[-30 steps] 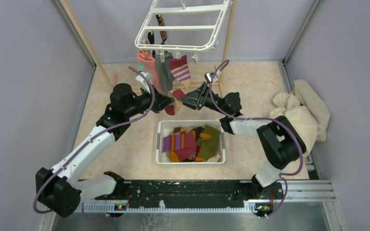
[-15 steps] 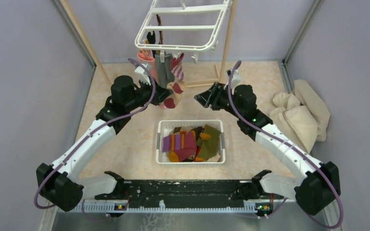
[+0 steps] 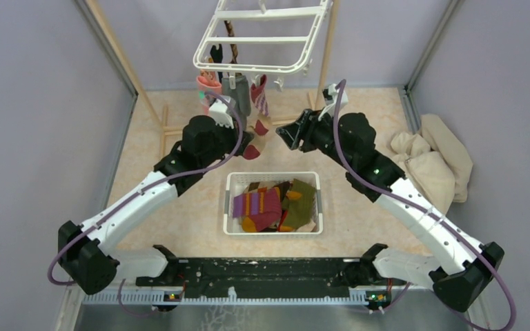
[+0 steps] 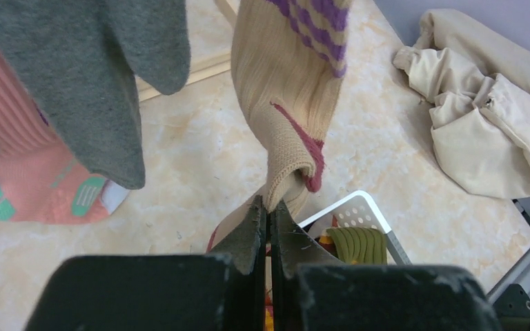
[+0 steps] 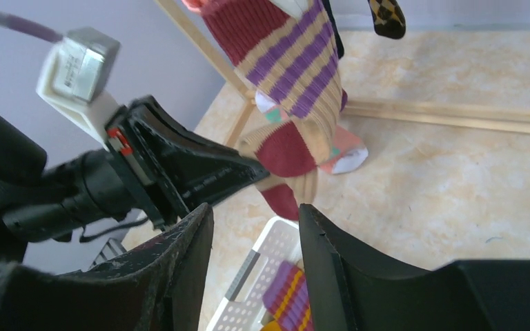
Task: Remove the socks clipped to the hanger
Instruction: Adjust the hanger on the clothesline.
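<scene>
My left claw [image 3: 248, 146] is pinched tight on the foot of the striped sock [image 3: 259, 110] — in my left wrist view the fingers [image 4: 248, 234] meet with only the tan knit between them. The sock's cuff is clipped to the near rim of the hanger [image 3: 262, 41], so its long axis runs from 12 o'clock down towards 6. At the heel it bends, and the toe end points to about 7 o'clock, into my grip. The leg is maroon and tan with purple bands. The heel and toe are solid maroon, and the foot is twisted and creased where I hold it.

My right claw [image 3: 281, 133] hangs at 3 o'clock of the sock, near it but not touching, with its fingers part open and nothing between them.

On the sock's 9 o'clock side the grey sock [image 3: 236, 96] hangs straight down just beside it. The pink sock [image 3: 207, 86] with mint patches is next along the same rim. A black sock [image 3: 215, 54] and an argyle sock [image 3: 230, 31] hang from the hanger's left side, further towards 12 o'clock.

The white basket [image 3: 231, 203] sits on the table [image 3: 199, 196] at 6 o'clock of the striped sock, with loose socks inside it — there is open table between its far rim and my claws. A wooden pole [image 3: 328, 48] stands at 1 o'clock, close to the hanger's right edge. The beige cloth heap [image 3: 431, 162] lies well apart at 3 o'clock, against the right wall.
</scene>
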